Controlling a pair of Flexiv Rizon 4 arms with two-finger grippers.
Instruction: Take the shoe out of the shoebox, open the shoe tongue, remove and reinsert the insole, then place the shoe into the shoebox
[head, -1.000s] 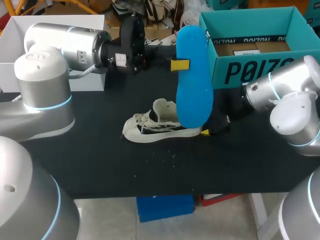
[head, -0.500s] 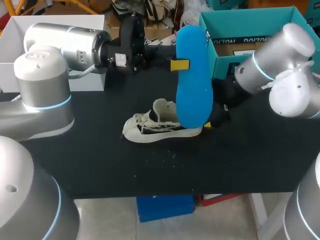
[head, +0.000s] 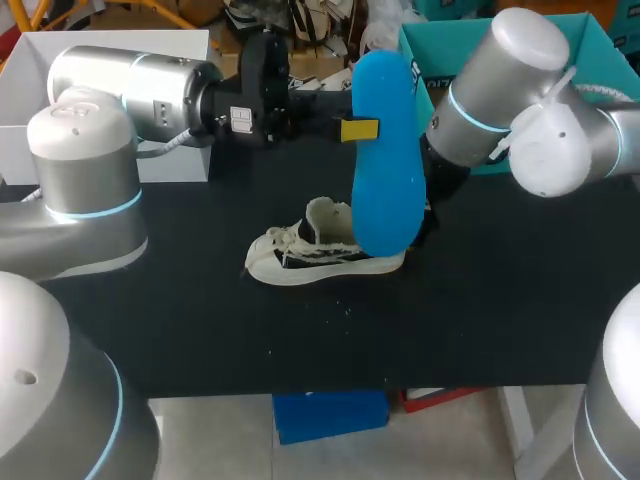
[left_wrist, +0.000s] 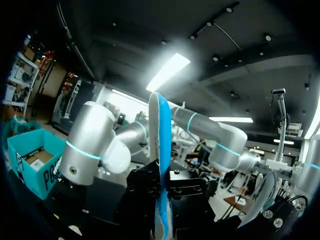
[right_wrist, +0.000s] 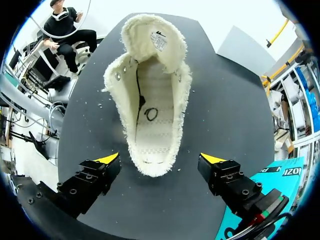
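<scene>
My left gripper is shut on a blue insole and holds it upright in the air above the table. In the left wrist view the insole is seen edge-on between the dark fingers. A cream and black shoe lies on the black table, toe to the left, tongue pulled up. The insole hides most of my right gripper in the head view. In the right wrist view my right gripper stands open over the heel of the shoe, apart from it, and the shoe's inside is bare.
The teal shoebox stands open at the back right, partly behind my right arm; its corner lies beside the right gripper. A white box sits at the back left. Small crumbs dot the table in front of the shoe.
My right arm has swung up and to the left, from low beside the shoe's heel to above it, now crossing in front of the shoebox. The left arm and insole have not moved.
</scene>
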